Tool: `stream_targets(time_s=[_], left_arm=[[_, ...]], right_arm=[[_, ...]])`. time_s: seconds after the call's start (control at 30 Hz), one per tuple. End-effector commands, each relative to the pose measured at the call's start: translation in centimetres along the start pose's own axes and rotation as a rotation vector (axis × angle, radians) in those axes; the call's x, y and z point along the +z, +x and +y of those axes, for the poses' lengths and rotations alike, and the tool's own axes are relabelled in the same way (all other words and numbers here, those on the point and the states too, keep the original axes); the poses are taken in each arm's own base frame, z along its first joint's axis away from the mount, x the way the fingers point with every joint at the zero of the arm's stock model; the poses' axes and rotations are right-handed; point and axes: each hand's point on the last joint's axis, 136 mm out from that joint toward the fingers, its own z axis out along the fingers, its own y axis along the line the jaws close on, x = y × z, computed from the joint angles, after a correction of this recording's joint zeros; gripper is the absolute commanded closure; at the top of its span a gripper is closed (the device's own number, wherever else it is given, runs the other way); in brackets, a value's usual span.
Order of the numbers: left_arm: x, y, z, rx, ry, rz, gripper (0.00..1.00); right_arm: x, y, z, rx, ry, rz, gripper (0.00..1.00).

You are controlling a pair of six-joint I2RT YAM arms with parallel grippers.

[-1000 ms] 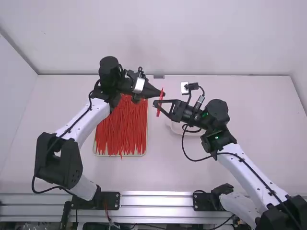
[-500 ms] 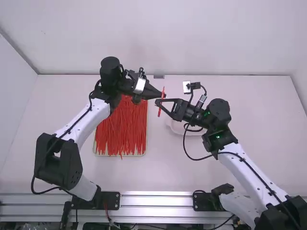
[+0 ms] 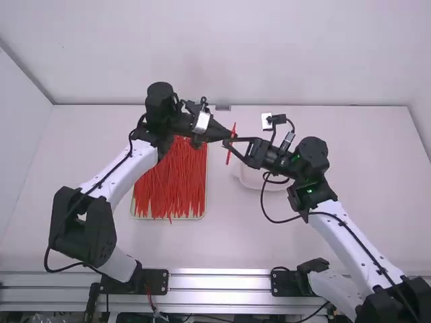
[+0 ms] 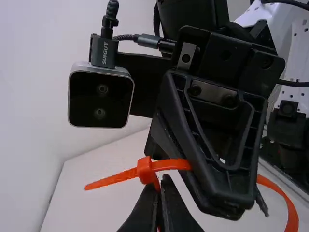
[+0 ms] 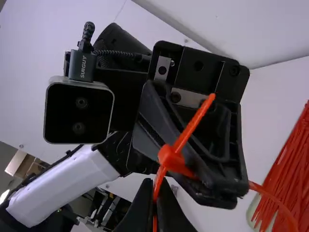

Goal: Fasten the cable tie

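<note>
A flat tray (image 3: 192, 217) of thin, straight spare ties (image 3: 172, 178) is laid on the white tabletop (image 3: 81, 134). Above its far end, the left end effector (image 3: 225, 136) is extended rightward and pinched narrow on a slim red plastic cable tie (image 3: 230, 145) held upright in the air. The right end effector (image 3: 235, 143) is set tip to tip against it, likewise clamped on the strap. The tie's blocky head (image 4: 146, 170) and curved strap are shown by the wrist views.

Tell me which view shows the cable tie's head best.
Left wrist view: the cable tie's head stands out against the pale table, tail sticking out. The right wrist view sets it against a black backdrop; the high view shows a thin red sliver.
</note>
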Motion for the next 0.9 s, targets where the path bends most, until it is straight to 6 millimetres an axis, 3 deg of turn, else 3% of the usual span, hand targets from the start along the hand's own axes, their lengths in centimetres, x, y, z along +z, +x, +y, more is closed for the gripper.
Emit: stream_targets(time_s=[0.0, 0.5, 0.77, 0.87], left_arm=[[0.7, -1.4, -2.3, 0.017, 0.087, -0.037, 0.98], [0.5, -1.8, -3.9, 0.050, 0.086, -0.038, 0.99], [-1.0, -1.6, -3.0, 0.011, 0.042, -0.020, 0.99], [-1.5, -1.6, -2.7, -0.003, 0.027, -0.015, 0.98]], right_arm=[[-1.0, -1.8, -0.6, -0.017, 0.035, -0.079, 1.00], [-0.1, -2.3, -3.0, 0.061, -0.053, -0.008, 1.00], [0.5, -2.0, -2.0, 0.068, -0.181, 0.045, 0.82], [0.3, -2.1, -1.8, 0.050, -0.191, 0.043, 0.80]])
